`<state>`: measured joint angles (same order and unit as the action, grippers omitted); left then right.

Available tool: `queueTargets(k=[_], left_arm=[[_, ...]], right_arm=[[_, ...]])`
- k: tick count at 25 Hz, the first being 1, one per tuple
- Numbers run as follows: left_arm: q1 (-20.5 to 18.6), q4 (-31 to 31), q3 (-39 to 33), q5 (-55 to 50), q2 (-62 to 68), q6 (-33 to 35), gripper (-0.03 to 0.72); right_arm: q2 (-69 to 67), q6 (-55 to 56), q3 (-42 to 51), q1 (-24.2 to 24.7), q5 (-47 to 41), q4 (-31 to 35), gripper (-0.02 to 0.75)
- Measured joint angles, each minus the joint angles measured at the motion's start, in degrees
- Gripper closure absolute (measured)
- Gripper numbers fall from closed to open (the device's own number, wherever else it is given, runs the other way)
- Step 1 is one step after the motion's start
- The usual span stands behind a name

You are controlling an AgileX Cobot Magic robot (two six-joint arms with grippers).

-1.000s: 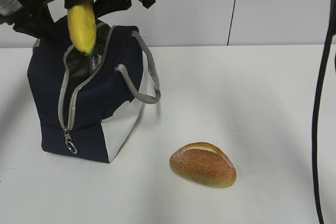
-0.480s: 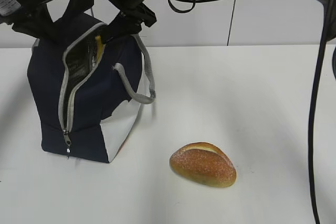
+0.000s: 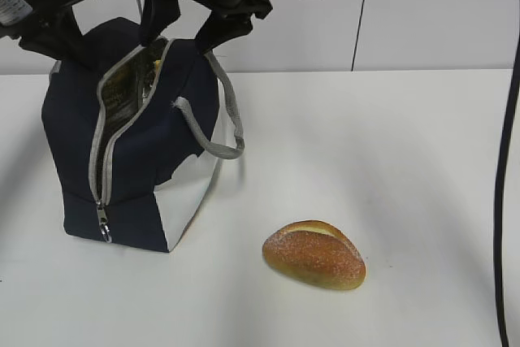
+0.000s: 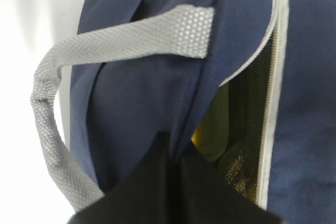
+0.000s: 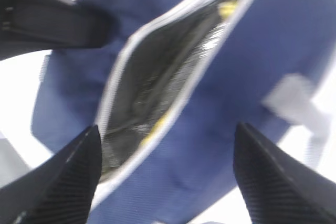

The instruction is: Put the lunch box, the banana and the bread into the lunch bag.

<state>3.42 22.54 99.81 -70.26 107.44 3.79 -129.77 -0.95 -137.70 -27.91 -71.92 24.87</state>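
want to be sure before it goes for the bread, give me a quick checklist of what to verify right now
1. Right gripper open and empty: ok, jaws spread wide above the bag's opening, nothing between them.
2. Banana inside the lunch bag: ok, yellow shows through the unzipped slot.
3. Left gripper shut on the bag's edge, holding the opening apart: ok.
4. Bread free to pick: ok, it lies alone on the table, apart from the bag.
5. Lunch box already in the bag: ok, a smooth, round-cornered box shows inside the opening.
6. Room left in the bag for bread: cannot tell.
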Motion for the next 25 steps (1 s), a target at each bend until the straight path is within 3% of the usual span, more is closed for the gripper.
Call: queueTargets(k=[9, 19, 25], left_arm=[[0.00, 0.00, 0.00, -0.24, 0.18, 0.00, 0.691], [0.00, 0.00, 0.00, -0.19, 0.36, 0.00, 0.691], [0.00, 0.00, 0.00, -0.19, 0.36, 0.00, 0.691]], right_arm=[[5.85, -4.24, 4.26, 0.00, 0.00, -14.84, 0.162], [23.90, -5.59, 33.68, 0.00, 0.14, -17.01, 0.162], [28.60, -12.48, 48.14, 0.00, 0.48, -17.39, 0.162]])
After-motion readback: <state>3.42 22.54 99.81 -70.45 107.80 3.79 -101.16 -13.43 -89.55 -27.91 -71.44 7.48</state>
